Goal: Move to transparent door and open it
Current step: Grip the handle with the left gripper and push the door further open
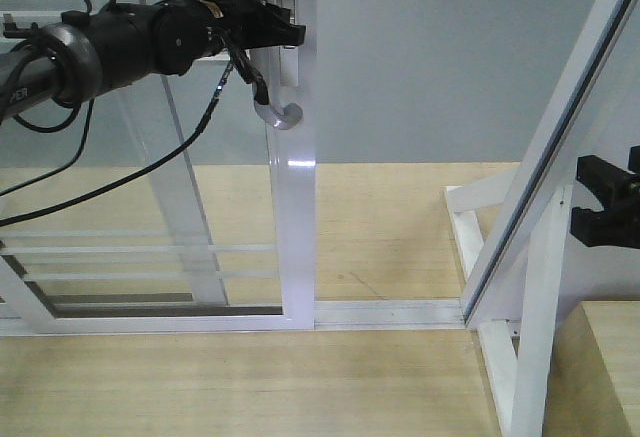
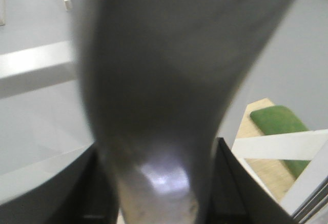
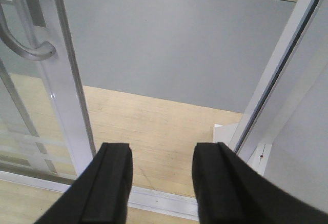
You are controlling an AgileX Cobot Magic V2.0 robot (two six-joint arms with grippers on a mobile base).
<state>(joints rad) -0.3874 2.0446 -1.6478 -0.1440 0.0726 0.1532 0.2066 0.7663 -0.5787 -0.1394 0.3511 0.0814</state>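
Grey curved pull handle (image 1: 283,107) sits on the right stile of the transparent door (image 1: 180,217), running vertically, lower end hooking out toward the camera. Door panel stands left of the opening; floor track (image 1: 390,312) runs left-right along its foot. A gap of light wood floor shows between door stile and the slanted white frame (image 1: 560,157) at right.

Left gripper (image 1: 285,32): up at the handle's upper part, reaching in from the left. Left wrist view filled by a blurred grey shape (image 2: 169,96), very likely the handle, lying between dark finger edges (image 2: 225,178). Jaws appear closed around it, though the contact itself is too blurred to confirm.

Right gripper (image 3: 161,183): low and right of the door, well apart from the handle (image 3: 25,44). Jaws parted wide, nothing between them.

Judgement: the left arm is the nearer; since the handle's axis is vertical, the pull should go sideways along the track.
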